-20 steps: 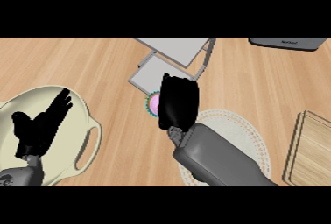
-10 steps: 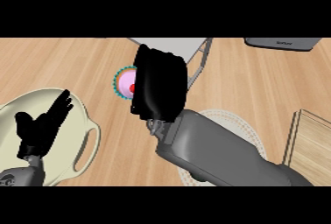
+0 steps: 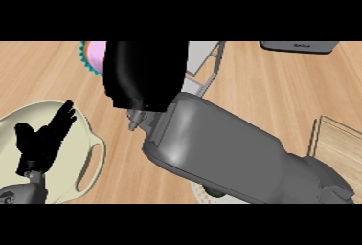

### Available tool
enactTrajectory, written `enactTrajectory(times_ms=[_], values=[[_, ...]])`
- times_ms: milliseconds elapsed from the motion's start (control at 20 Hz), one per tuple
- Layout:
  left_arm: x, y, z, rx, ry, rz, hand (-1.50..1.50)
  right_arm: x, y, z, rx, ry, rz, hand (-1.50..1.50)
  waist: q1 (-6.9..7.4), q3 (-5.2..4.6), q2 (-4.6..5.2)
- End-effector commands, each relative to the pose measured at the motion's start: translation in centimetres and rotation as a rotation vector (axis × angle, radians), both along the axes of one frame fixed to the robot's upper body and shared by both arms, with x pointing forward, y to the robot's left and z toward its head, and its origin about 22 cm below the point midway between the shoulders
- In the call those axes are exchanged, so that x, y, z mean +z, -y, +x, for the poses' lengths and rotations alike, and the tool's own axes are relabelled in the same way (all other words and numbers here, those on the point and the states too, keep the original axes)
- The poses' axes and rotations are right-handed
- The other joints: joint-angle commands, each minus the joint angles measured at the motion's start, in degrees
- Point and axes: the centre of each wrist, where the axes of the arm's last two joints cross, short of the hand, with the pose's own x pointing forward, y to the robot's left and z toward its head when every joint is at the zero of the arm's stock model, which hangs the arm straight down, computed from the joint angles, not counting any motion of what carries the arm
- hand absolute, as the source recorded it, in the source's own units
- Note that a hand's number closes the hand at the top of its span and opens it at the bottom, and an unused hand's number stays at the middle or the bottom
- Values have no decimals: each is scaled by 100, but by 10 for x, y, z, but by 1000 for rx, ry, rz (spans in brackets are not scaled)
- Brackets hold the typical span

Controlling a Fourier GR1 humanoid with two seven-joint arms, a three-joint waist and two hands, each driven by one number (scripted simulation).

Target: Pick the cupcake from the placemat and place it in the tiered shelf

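Cupcake (image 3: 93, 56): only its pink top and teal paper case show, peeking out at the left side of the right hand (image 3: 145, 72) near the upper edge of the view. It is well away from the placemat (image 3: 200, 190) and just left of the shelf (image 3: 203, 55). Whether it already touches a tier cannot be told, since the hand covers most of it. The wooden desk (image 3: 268, 86) fills the view. Across it the grey right forearm (image 3: 226, 148) runs from the lower right up to the middle and hides most of the pale placemat, of which only a thin curved edge shows under the arm. The right hand is seen from the back, its fingers curled down round the cupcake and gripping it; their tips are hidden. At the lower left lies a cream bowl (image 3: 42, 110) with a slotted handle on its right side. The grey shelf stands at the top of the view, partly behind the right hand, with its frame bars slanting down to the desk. A wooden board (image 3: 343, 143) lies at the right edge. The left hand (image 3: 42, 139) rests above the bowl with its fingers straight and spread, pointing up and right, holding nothing. A dark box (image 3: 297, 46) sits at the upper right.
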Motion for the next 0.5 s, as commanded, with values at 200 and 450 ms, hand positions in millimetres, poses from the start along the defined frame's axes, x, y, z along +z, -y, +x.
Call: enactTrajectory(times_ms=[200,450], values=[[-6,-4,-6,23,-6,-1,0,46,-25,14,-303,-41,-11,150,-175,-4,7],[1,-11,-4,31,12,7,0,84,-35,16,-331,-63,-32,150,-154,-1,11]])
